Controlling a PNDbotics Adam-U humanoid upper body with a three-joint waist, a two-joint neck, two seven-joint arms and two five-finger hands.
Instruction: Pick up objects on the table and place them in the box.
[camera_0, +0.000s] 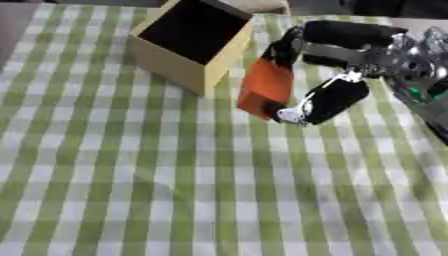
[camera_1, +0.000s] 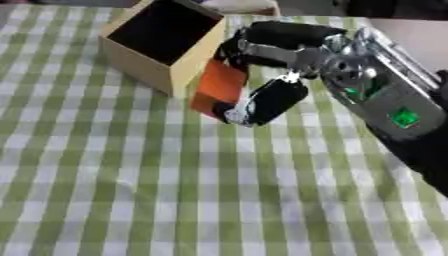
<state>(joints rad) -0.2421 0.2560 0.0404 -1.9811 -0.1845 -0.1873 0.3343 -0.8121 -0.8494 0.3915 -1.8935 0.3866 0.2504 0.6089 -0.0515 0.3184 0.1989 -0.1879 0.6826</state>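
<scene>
Green-and-white checked cloth covers the tabletop, with an open tan box standing at its far side. Just right of the box, the right hand has its fingers and thumb curled around an orange block, held tilted above the cloth near the box's corner.

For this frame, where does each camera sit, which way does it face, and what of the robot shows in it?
Left eye view: in the head, looking down at the checked tablecloth; the right hand enters from the right, curled round an orange block beside the open box.
Right eye view: same head, set slightly to the side, facing down likewise; more of the right forearm shows.
Shared: box, orange block, right hand and cloth; the left hand shows in neither.
</scene>
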